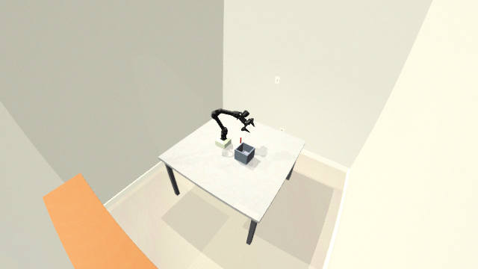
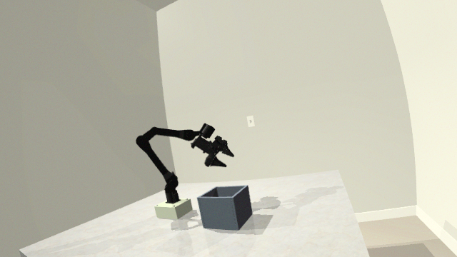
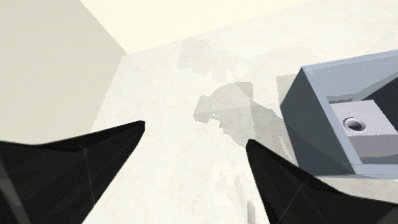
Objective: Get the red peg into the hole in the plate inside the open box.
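The red peg (image 1: pixel 240 140) stands upright on the table, just behind the box in the top view. I do not see it in the exterior view or in the wrist view. The dark blue-grey open box (image 1: pixel 240 155) (image 2: pixel 218 214) (image 3: pixel 309 130) stands on the table. Inside it, the light plate (image 3: pixel 374 114) shows a round, empty hole (image 3: pixel 355 124). My gripper (image 1: pixel 252 128) (image 2: pixel 230 161) (image 3: pixel 196 134) is wide open and empty. It hangs tilted downward, well above the table and higher than the box rim. In the wrist view the box is at the right edge, beyond the right finger.
The arm's pale green base (image 1: pixel 222 143) (image 2: pixel 173 210) stands on the table (image 1: pixel 209 175) (image 2: pixel 118 235), left of the box. Shadows of the arm fall on the table beside the box. Walls rise behind the table.
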